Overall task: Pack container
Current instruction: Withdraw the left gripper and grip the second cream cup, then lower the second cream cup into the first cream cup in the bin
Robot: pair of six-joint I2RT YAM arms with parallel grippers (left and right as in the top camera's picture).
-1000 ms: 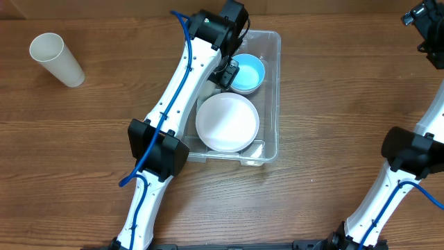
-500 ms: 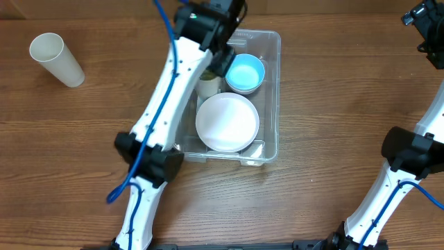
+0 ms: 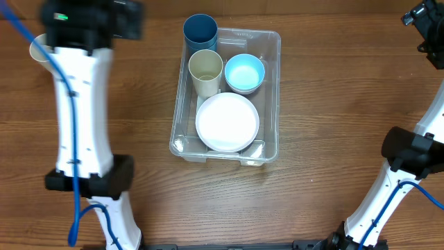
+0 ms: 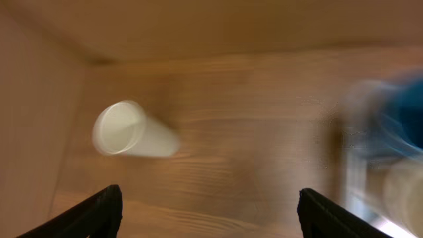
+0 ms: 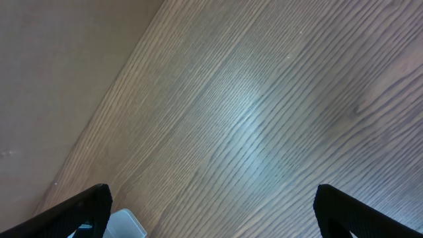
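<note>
The clear plastic container (image 3: pixel 277 97) stands at the table's middle. It holds a dark blue cup (image 3: pixel 200 30), a beige cup (image 3: pixel 205 71), a light blue bowl (image 3: pixel 245 72) and a white bowl (image 3: pixel 227 123). A white cup (image 4: pixel 129 130) stands upright at the far left; in the overhead view only its rim (image 3: pixel 35 48) shows beside my left arm. My left gripper (image 4: pixel 210 215) is open and empty, above the table near that cup (image 3: pixel 90 19). My right gripper (image 5: pixel 211 211) is open and empty at the far right (image 3: pixel 424 28).
The container shows blurred at the right edge of the left wrist view (image 4: pixel 373 125). A pale clear corner (image 5: pixel 125 225) shows at the bottom left of the right wrist view. A brown wall borders the table's far side.
My left arm has swung left from over the container to the white cup. The dark blue and beige cups now show uncovered in the container. The right arm has not moved.
</note>
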